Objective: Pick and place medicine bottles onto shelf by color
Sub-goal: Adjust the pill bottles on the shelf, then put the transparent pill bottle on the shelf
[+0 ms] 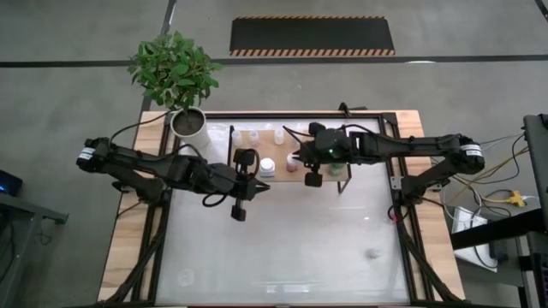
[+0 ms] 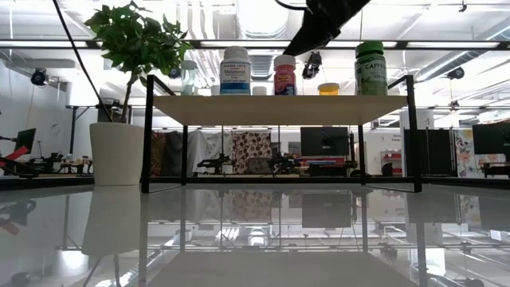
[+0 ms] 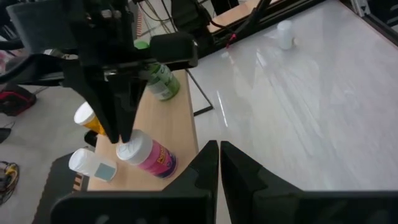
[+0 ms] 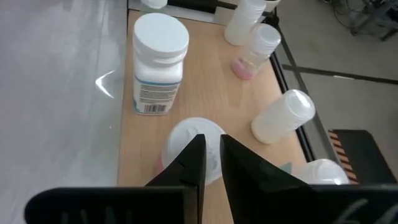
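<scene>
Overhead: right gripper (image 1: 301, 164) over shelf (image 1: 257, 137), left gripper (image 1: 244, 184) idle nearby, fingers together. Low: pink bottle (image 2: 284, 75) upright between white and green. Right wrist: fingers nearly together above its cap.

Medicine bottles (image 2: 284, 75) stand in a row on the shelf (image 2: 279, 108) — plant pot (image 2: 116, 153) at its left.

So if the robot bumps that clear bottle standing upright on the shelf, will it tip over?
Probably. The clear bottle is round and stands upright on the shelf, so a nudge could tip it over. It looks empty, so likely light. The right pincer hovers beside it.
</scene>
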### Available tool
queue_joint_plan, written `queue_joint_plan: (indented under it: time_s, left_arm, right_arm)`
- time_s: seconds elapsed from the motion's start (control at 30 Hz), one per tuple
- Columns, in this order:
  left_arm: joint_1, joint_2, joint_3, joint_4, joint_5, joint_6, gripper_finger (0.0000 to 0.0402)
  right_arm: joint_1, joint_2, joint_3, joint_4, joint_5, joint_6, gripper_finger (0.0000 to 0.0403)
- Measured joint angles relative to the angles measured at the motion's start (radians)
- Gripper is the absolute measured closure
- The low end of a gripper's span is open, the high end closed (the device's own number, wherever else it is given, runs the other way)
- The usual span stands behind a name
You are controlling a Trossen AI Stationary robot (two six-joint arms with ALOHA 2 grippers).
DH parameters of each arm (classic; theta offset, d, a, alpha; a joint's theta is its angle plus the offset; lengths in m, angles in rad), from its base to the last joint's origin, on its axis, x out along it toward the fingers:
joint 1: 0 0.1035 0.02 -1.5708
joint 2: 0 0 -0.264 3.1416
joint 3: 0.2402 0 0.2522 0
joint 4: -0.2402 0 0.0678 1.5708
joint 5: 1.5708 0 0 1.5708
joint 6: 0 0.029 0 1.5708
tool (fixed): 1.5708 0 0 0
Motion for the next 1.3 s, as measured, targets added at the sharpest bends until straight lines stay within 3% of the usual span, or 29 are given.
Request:
queue_joint_plan:
  time_s: [0.5, 0.9, 1.3]
  left_arm:
    - [0.0, 0.0, 0.0, 0.007, 0.0, 0.0, 0.0402]
    - [0.0, 0.0, 0.0, 0.025, 0.0, 0.0, 0.0402]
    - [0.0, 0.0, 0.0, 0.027, 0.0, 0.001, 0.0402]
  right_arm:
    - [0.007, -0.01, -0.003, -0.036, -0.082, 0.03, 0.0365]
    - [0.007, -0.023, -0.001, -0.046, -0.081, 0.031, 0.0365]
    - [0.073, -0.096, 0.099, -0.133, -0.084, 0.112, 0.0365]
